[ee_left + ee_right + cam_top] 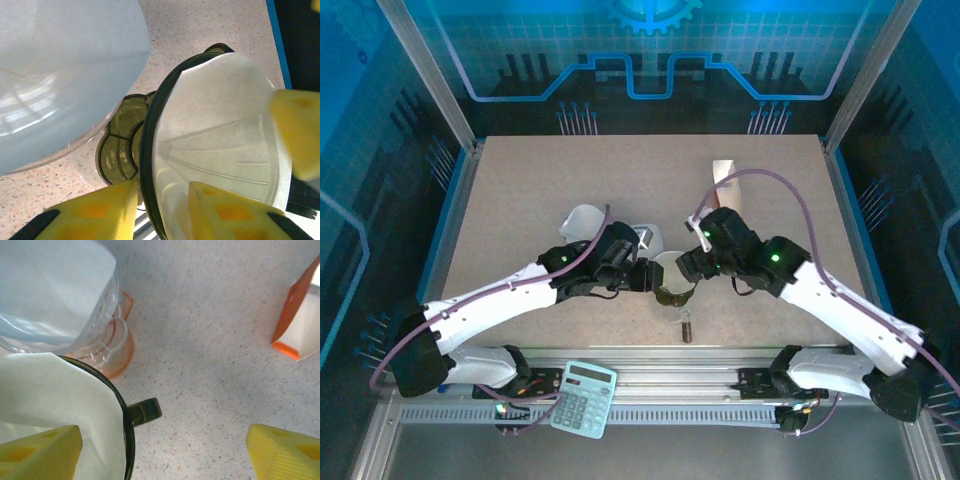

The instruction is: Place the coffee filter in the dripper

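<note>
1. Left claw [162, 200]: yellow fingers [100, 215] stand one outside and one inside the dripper [148, 150] wall. It appears to be opening around that wall, loosening its hold on the dripper.
2. Right claw [162, 435]: fingers spread wide apart and gripping nothing. One finger [40, 450] sits over the paper at lower left of the frame, the other at lower right over bare tabletop [215, 315].
3. Coffee filter [220, 115]: thin, matte white paper, opened into a cone inside the dripper. The raised ribs of the wall show through it. Its top edge stands a little above the rim at upper centre of the left wrist view.
4. Dripper: dark, glossy round rim on a translucent olive base with a scalloped outline, and a short dark handle [145, 410]. In the top view it lies at centre frame between the two claws.
5. Progress, judged: the filter is already in the dripper. What seems left is settling it flush, letting go and drawing both arms back.
6. Glass vessel [65, 65]: clear and smooth-walled, upper left of the left wrist view, just beside the dripper.
7. Orange-tinted cup [122, 347]: translucent plastic, touching the vessel.
8. Carton [300, 320]: orange and white card, upper right, well apart.
9. Calculator [583, 398]: pale blue, on the rail at lower frame.
10. Tabletop: speckled, stone-look, matte.
</note>
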You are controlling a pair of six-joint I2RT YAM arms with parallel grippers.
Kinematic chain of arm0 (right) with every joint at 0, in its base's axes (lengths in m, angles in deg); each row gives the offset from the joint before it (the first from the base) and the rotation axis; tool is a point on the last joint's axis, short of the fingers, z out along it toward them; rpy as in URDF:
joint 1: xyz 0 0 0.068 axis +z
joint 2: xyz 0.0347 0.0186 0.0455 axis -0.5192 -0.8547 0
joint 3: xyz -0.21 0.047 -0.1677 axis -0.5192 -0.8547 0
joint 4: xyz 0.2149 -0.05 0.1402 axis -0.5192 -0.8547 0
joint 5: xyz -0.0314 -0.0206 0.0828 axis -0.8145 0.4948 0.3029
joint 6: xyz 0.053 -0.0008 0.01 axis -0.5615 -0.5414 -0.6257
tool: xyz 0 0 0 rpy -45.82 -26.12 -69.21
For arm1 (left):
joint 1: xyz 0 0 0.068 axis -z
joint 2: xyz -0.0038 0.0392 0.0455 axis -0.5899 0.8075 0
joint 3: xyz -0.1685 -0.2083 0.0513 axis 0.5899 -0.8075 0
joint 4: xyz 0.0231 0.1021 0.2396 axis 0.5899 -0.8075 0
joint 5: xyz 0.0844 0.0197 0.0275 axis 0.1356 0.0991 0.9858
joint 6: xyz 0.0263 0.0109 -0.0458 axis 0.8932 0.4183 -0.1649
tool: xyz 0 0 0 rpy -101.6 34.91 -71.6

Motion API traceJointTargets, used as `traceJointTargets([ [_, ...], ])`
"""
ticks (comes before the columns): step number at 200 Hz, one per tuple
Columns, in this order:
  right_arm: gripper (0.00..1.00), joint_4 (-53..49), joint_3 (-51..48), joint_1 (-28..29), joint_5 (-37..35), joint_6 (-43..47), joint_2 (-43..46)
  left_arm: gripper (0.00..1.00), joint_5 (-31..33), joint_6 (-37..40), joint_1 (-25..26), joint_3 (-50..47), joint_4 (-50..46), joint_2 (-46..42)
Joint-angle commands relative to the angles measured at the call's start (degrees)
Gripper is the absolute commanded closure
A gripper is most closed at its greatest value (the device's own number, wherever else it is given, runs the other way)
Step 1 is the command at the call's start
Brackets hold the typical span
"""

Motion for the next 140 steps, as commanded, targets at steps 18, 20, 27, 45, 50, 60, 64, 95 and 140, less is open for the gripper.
traceJointTargets([
  [18,0.13,1.36,-0.33,0.34,-1.81,-2.35,4.0,0.6,0.24,-0.23,0.29,-0.43,-0.2,-0.72],
  [20,0.13,1.36,-0.39,0.35,-1.8,-2.35,4.1,0.59,0.33,-0.24,0.3,-0.4,-0.26,-0.77],
  [27,0.13,1.36,-0.52,0.36,-1.8,-2.49,4.33,0.58,0.62,-0.25,0.32,-0.31,-0.34,-1.12],
  [45,0.13,1.27,-0.39,0.3,-1.63,-2.58,4.51,0.53,1.16,-0.17,0.19,-0.04,-0.57,-1.79],
  [50,0.13,1.25,-0.36,0.33,-1.72,-2.61,4.59,0.52,1.25,-0.16,0.19,0.05,-0.67,-1.88],
  [60,0.13,1.35,-0.28,0.34,-1.71,-2.67,4.81,0.5,1.48,-0.12,0.11,0.3,-0.91,-2.14],
  [64,0.13,1.36,-0.18,0.3,-1.78,-2.72,4.95,0.49,1.56,-0.16,0.1,0.31,-0.91,-2.26],
  [95,0.13,1.28,0.17,0.29,-2.14,-2.84,5.79,0.43,2.15,-0.25,0.02,0.57,-0.73,-3.58],
  [140,0.12,1.09,0.61,0.11,-3.18,-3.07,7.52,0.37,2.97,-0.16,-0.16,1.42,-1.06,-4.95],
])
